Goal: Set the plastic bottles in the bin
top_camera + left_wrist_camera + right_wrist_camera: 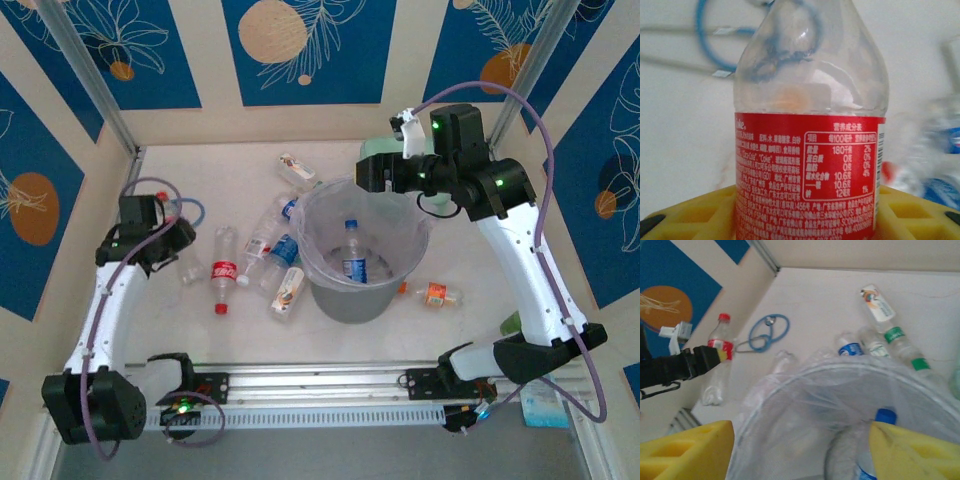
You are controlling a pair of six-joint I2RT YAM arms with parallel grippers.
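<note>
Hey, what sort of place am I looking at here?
Likely a robot test booth: blue patterned panels around a white table, two arms bolted to a rail, a red-label bottle near a lined bin.

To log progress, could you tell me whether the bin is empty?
No, a blue-labelled bottle sits inside the bin in the top view.

The left arm (108,300) reaches forward and low; the left gripper (805,210) seems clamped on a red-labelled bottle (805,165), yellow fingers (695,212) pressed against both sides. The right arm (530,260) arches high, elbow bent, wrist tipped downward, and the right gripper (800,455) has its fingers spread wide apart
</note>
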